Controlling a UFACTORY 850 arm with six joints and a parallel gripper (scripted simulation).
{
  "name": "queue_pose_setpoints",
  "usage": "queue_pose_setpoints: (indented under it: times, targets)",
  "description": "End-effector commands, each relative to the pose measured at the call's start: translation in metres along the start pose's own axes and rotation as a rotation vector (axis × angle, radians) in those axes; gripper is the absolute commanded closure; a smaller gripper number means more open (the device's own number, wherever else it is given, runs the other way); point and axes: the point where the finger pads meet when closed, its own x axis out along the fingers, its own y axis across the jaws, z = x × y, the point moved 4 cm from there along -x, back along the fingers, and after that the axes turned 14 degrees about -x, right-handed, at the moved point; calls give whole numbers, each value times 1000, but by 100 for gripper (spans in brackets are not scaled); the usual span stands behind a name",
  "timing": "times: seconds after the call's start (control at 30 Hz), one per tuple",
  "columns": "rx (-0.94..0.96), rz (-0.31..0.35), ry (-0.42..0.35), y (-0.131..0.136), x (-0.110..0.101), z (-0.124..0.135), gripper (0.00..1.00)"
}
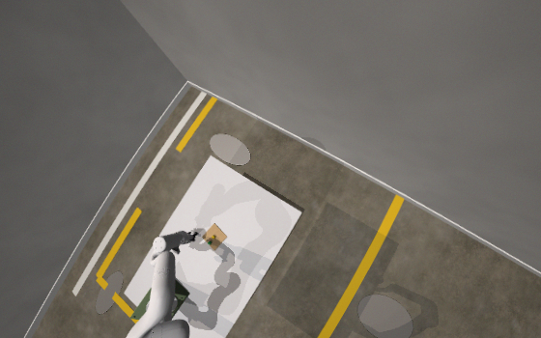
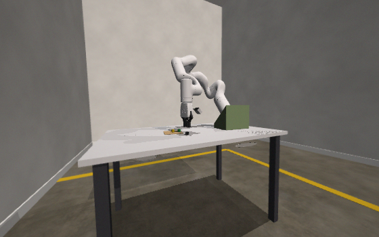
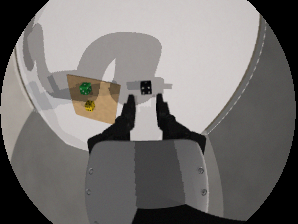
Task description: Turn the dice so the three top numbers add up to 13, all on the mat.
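The orange-brown mat (image 1: 219, 230) (image 2: 168, 133) (image 3: 106, 114) lies flat on the table. A green die (image 1: 210, 242) (image 2: 179, 130) (image 3: 85, 88) and a yellow die (image 1: 213, 237) (image 2: 172, 131) (image 3: 90, 105) are on it, close together. A black die (image 2: 187, 133) (image 3: 145, 87) lies on the table beside the mat, off it, with several white pips on top. The pips on the other two are too small to read. My gripper (image 2: 187, 126) (image 3: 145, 101) points down above the table, its fingers partly apart and empty. In the wrist view the black die shows just beyond the gap between the fingertips.
A green block with a sloping side (image 1: 181, 293) (image 2: 237, 117) stands on the white table (image 1: 270, 212) (image 2: 131, 149), near the arm's base. The arm's shadows fall across the table and the mat.
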Motion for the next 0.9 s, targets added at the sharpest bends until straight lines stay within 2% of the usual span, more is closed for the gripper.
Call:
queue_pose_setpoints:
  times: [0.0,0.5,0.87]
  targets:
    - [1,0,-2,0,6,1,64]
    - [1,0,-2,0,23,1,64]
    - [1,0,-2,0,27,2,64]
